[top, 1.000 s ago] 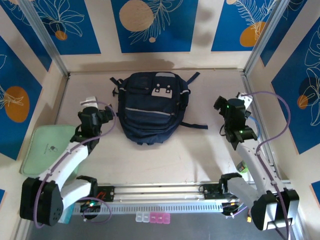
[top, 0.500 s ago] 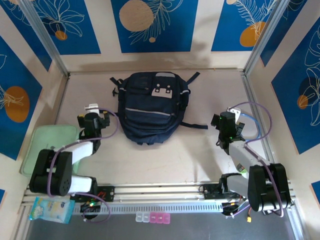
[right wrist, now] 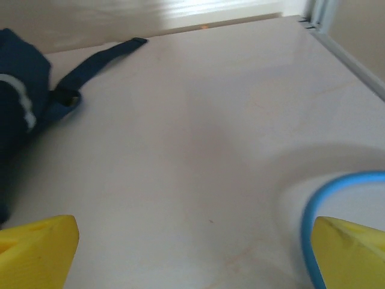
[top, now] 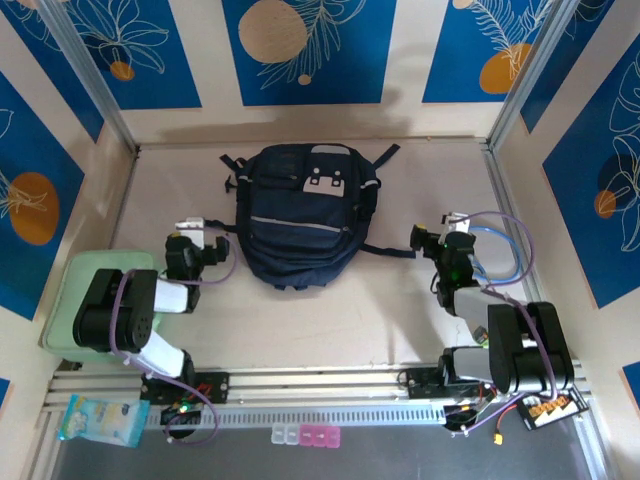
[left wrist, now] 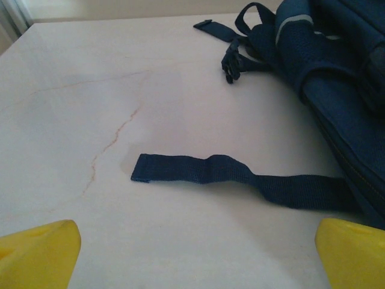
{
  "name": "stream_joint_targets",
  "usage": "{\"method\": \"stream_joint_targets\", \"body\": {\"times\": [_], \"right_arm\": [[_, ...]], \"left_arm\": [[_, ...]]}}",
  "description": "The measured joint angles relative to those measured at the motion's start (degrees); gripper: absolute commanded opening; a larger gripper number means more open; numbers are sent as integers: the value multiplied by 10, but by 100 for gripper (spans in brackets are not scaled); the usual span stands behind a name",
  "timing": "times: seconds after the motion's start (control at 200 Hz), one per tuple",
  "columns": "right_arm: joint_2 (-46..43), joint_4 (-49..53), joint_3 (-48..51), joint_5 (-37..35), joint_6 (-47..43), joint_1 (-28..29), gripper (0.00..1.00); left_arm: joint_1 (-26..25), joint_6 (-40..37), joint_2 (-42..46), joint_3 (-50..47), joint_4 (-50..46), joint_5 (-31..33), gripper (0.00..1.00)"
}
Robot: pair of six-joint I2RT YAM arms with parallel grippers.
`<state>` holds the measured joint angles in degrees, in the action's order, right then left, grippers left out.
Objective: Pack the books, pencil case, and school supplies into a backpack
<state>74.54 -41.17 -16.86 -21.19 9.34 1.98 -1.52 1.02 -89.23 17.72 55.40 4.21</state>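
Evidently end of packing: backpack point(top: 300, 215) lies closed on the table point(top: 330, 320), between left gripper point(left wrist: 192, 256) and right gripper point(right wrist: 192, 253), both gaping, empty. Next move likely calls only for parking.

The backpack point(top: 300, 215) lies on the tabletop point(top: 330, 320), toward the far side. Left of the backpack and nearer sits a flat box point(top: 68, 285); a strap point(top: 392, 251) trails rightward from the backpack's near corner.

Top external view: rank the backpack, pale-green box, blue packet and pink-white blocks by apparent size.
1. backpack
2. pale-green box, partly hidden under the left arm, so its full extent is unsure
3. blue packet
4. pink-white blocks
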Motion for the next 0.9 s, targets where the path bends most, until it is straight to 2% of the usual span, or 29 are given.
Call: {"method": "stream_joint_targets", "body": {"times": [0.295,0.9], "right_arm": [[102,-59,-24,52,-36,24,99],[126,-64,-49,67,-26,-2,99]], "left_arm": [[5,-1,0,4,20,-36,100],[5,-16,-1,26,-8,-90,100]]}}
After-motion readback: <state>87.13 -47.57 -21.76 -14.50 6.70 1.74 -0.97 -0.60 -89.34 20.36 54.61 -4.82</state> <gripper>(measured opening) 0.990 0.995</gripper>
